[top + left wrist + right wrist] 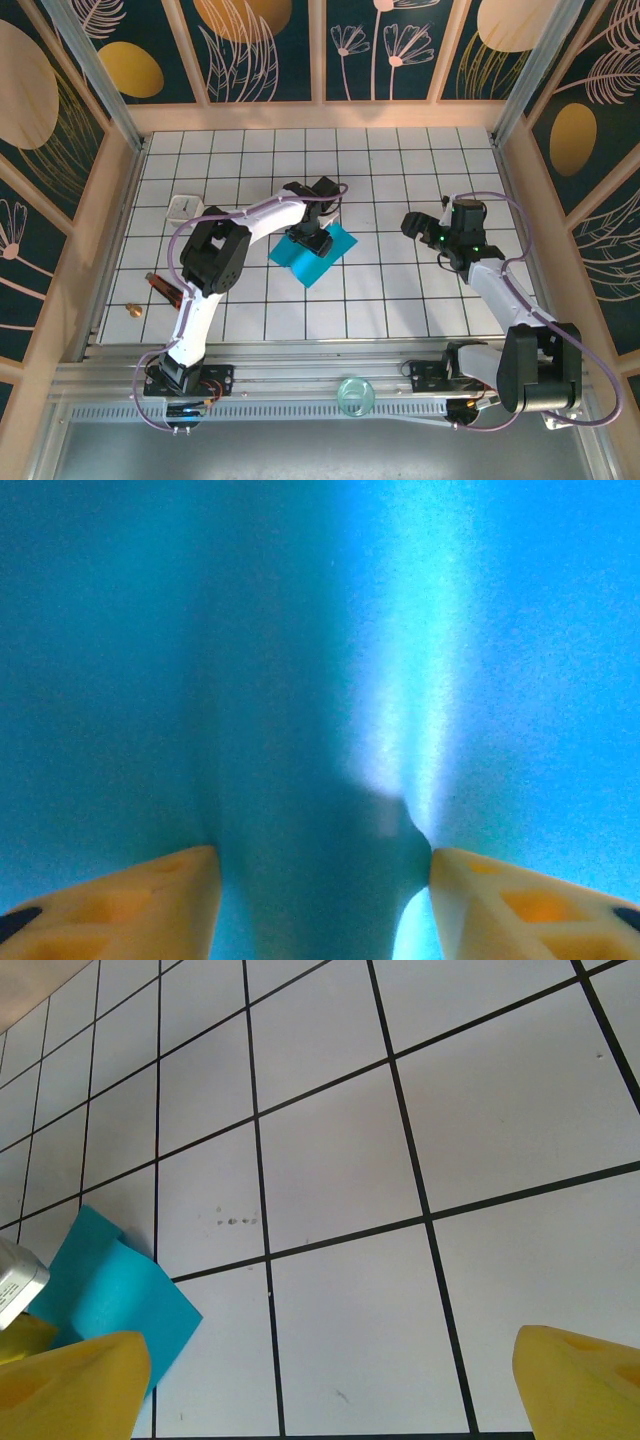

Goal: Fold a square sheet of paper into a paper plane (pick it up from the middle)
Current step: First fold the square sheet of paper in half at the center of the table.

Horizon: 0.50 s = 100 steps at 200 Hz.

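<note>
**Opening step: the mid-sheet pickup.** At the centre of the top view the left gripper pressed down on the square sheet of paper, which lay on the tiled table. Its fingers stood part-way apart, a ridge of paper humped between them, unclamped. The right gripper, right of centre, hung wide apart and empty. The next move probably called for pinching that ridge firmly, then lifting.

Bare table lies open between the paper and right claw.
</note>
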Each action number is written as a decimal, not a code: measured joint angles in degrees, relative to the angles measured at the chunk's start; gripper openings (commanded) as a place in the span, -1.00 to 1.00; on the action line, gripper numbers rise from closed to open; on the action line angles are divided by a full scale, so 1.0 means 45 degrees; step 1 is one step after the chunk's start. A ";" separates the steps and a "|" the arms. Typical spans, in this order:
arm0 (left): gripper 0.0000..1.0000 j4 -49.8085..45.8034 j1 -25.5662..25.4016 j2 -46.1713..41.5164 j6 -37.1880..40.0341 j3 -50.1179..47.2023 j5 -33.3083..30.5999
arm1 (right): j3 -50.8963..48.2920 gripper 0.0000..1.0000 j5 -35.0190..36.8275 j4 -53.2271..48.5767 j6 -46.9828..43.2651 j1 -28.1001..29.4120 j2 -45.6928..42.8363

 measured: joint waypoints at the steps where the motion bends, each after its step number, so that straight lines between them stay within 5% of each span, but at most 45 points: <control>1: -0.05 0.0015 0.0000 -0.0015 -0.0015 -0.0010 0.0000 | 0.0000 0.88 0.0000 0.0000 0.0000 0.0000 0.0000; 24: -0.37 0.0821 0.0000 -0.0636 -0.0602 -0.0719 0.0559 | 0.0000 0.88 0.0000 -0.0010 0.0000 0.0000 -0.0049; 50: -0.44 0.2599 0.0005 -0.2526 -0.1690 -0.2273 0.2584 | 0.0005 0.88 -0.0044 -0.0015 0.0000 0.0000 -0.0228; 80: -0.61 0.8359 0.0117 -0.6339 -0.5260 -0.6271 0.6475 | 0.0019 0.85 -0.0539 -0.0170 0.0068 0.0005 -0.0559; 100: -0.65 1.1978 0.0374 -0.7150 -0.7781 -0.8179 0.8092 | 0.0024 0.82 -0.1127 -0.0131 0.0170 0.0214 -0.0855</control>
